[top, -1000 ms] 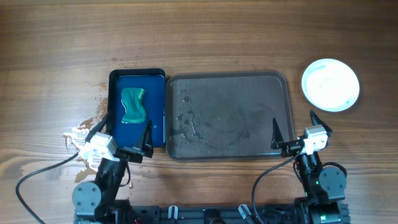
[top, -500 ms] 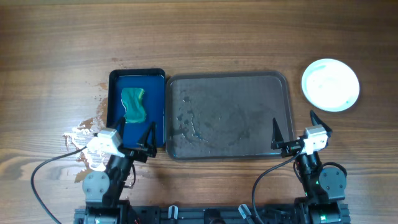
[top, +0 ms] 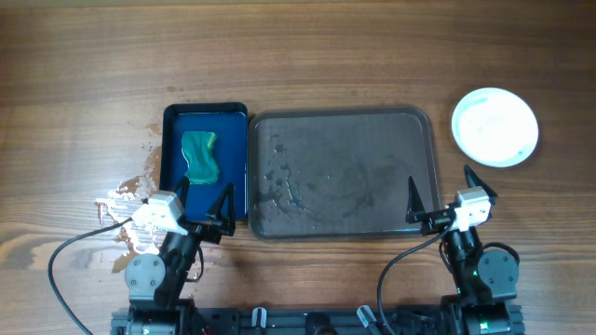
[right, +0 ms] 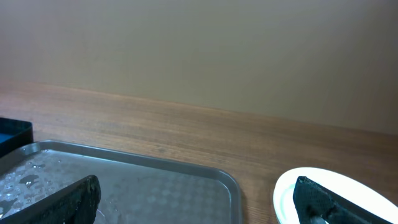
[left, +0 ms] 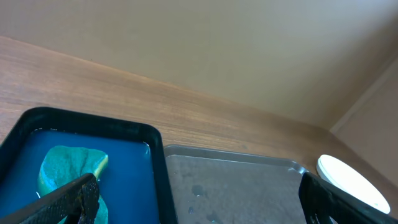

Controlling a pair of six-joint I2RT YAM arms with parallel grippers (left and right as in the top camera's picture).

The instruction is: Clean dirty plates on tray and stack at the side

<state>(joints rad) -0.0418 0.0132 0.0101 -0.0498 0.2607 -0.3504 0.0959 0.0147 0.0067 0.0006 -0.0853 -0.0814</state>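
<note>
The task looks finished, or very close to it. The grey tray (top: 372, 186) lies in the middle of the bench with no plate on it, only some drops of water toward its left side. The white plates (top: 494, 127) sit as one round stack beside the tray, toward the right edge of the bench and a little to the far side, clear of the tray rim. The top plate looks clean; I see no blue mark on it.

The left gripper (top: 202, 197) and the right gripper (top: 440, 186) both wait by the near edge, one at each near corner of the tray. Their fingers are spread wide and carry nothing. The sponge (top: 199, 156) rests in the blue water of the small blue tray (top: 233, 177), just left of the grey one. A wet patch (top: 126, 200) is on the wood toward the near left corner.

Some things are hard to tell — from above the stack shows only as one disc, so I cannot count the plates in it. In both wrist views the plates are cut off by a finger and the picture edge.
</note>
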